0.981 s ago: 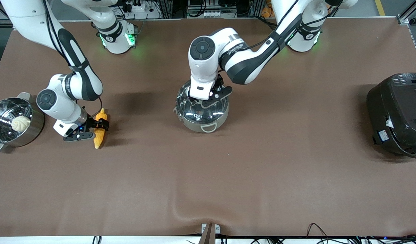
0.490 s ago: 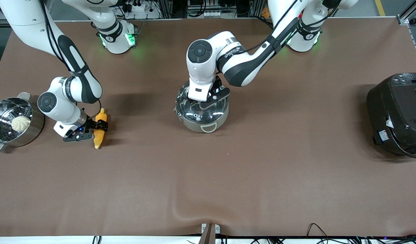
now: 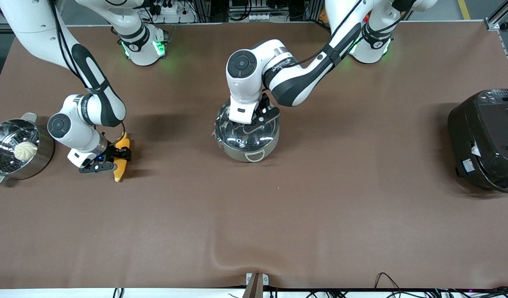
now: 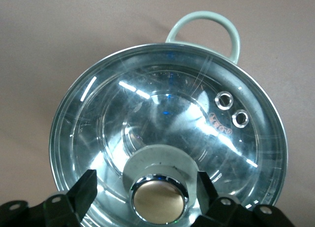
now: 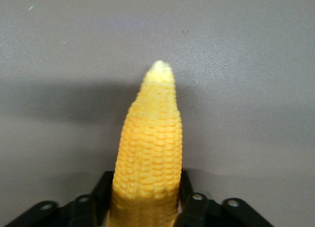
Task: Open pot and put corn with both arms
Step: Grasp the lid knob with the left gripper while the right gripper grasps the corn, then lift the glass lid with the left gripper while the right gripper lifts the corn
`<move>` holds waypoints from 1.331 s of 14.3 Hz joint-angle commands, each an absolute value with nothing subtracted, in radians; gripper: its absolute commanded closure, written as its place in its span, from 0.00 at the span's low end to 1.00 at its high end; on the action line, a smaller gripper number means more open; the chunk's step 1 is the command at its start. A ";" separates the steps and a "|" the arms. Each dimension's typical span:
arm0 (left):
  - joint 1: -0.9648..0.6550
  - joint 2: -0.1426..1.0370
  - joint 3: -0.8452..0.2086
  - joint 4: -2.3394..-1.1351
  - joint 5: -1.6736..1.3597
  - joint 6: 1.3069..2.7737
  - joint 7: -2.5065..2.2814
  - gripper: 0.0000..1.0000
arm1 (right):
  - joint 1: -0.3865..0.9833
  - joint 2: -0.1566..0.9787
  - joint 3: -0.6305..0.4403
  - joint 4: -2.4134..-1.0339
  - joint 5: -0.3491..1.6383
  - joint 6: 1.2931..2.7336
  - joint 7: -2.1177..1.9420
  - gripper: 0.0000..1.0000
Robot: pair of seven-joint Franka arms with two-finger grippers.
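1. The corn (image 3: 120, 162) sits between the fingers of the right gripper (image 3: 118, 156), toward the right arm's end of the table, close beside the steel steamer pot (image 3: 14, 148). In the right wrist view the fingers (image 5: 101, 190) press both flanks of the cob (image 5: 150, 158), so the right gripper is clenched on the corn, with the pointed tip reaching out past the fingertips over the brown table (image 3: 320, 207).
2. The left gripper (image 3: 254, 124) is down over the middle of the pot (image 3: 246, 136), which stands mid-table. In the left wrist view its fingers (image 4: 86, 190) stand on either side of the lid knob (image 4: 158, 197) with a gap showing on each side, so it is spread and not gripping the knob.
3. The glass lid (image 4: 167, 133) rests on the pot, and one loop handle (image 4: 206, 32) shows past its rim. What lies under the glass cannot be told.
4. The steamer pot holds a white bun (image 3: 25, 150). The black rice cooker (image 3: 485, 138) stands at the left arm's end of the table with its lid down.
5. Against the picture from a second ago, the corn's tip has drawn slightly toward the right gripper and the cob looks foreshortened, while the left arm's wrist has shifted a little over the pot; pot, steamer pot and rice cooker lie where they were.
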State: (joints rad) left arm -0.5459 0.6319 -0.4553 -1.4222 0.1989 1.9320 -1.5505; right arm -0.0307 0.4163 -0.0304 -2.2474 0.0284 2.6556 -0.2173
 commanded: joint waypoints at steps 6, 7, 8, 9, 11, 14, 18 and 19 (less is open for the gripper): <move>-0.557 0.650 -0.453 -1.401 0.232 1.933 -1.591 0.59 | -0.006 0.345 -0.020 -2.143 0.109 2.410 -0.221 0.91; -0.557 0.652 -0.453 -1.401 0.230 1.933 -1.592 0.68 | 0.008 0.309 -0.020 -2.138 0.109 2.383 -0.221 0.91; -0.557 0.652 -0.451 -1.401 0.230 1.933 -1.592 0.78 | 0.009 0.270 -0.020 -2.137 0.109 2.367 -0.219 0.88; -0.557 0.652 -0.449 -1.401 0.232 1.933 -1.592 0.90 | 0.017 0.250 -0.020 -2.119 0.109 2.346 -0.207 0.87; -0.557 0.649 -0.449 -1.401 0.230 1.933 -1.591 1.00 | 0.026 0.250 -0.020 -2.044 0.109 2.236 -0.192 0.88; -0.534 0.591 -0.449 -1.401 0.229 1.931 -1.591 1.00 | 0.026 0.242 -0.020 -2.000 0.109 2.169 -0.190 0.89; -0.450 0.450 -0.454 -1.407 0.224 1.832 -1.548 1.00 | 0.037 0.235 -0.020 -1.867 0.109 1.985 -0.166 0.89; -0.421 0.416 -0.456 -1.410 0.219 1.801 -1.510 1.00 | 0.049 0.235 -0.020 -1.835 0.107 1.945 -0.140 0.89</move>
